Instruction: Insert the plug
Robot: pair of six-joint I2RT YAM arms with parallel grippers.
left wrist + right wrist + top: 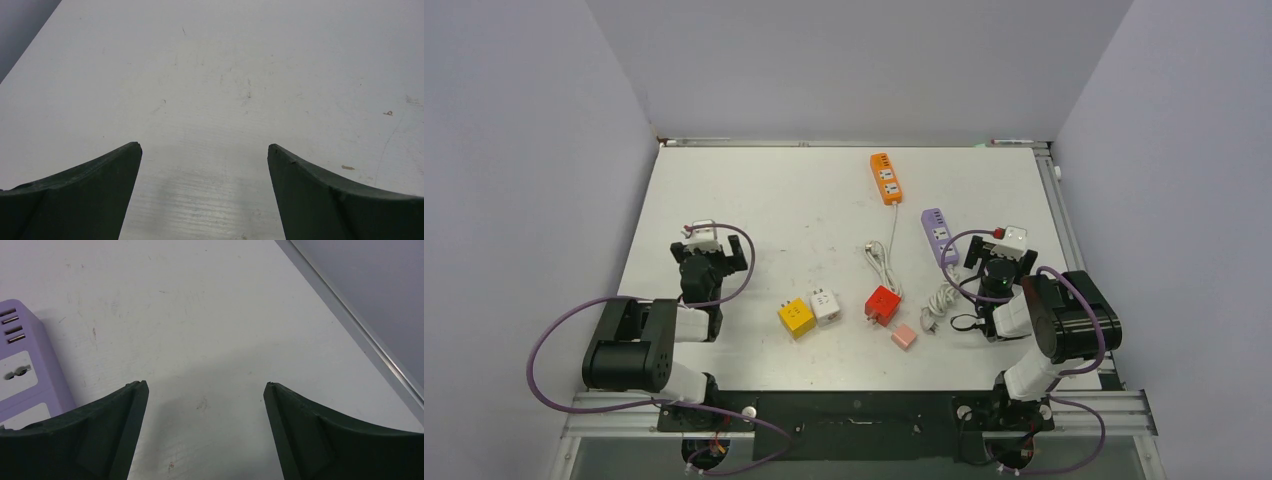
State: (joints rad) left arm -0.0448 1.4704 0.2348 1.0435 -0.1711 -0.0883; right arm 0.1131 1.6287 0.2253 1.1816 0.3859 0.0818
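While both arms sit at the sides of the top view, we see the left gripper (205, 150) and the right gripper (206, 385) with jaws spread wide, holding nothing. We find the red plug (882, 303) lying on the table at lower centre. The orange power strip (885, 178) lies above it, and the purple power strip (939, 236) is just beside the right gripper.

1. Top view looked down from above and behind the arms, covering the whole desk (754, 200).
2. Left wrist view faced the desk closely, past its claw (205, 147).
3. Right wrist view, equally close, shared the purple power strip (20, 367) with view 1.
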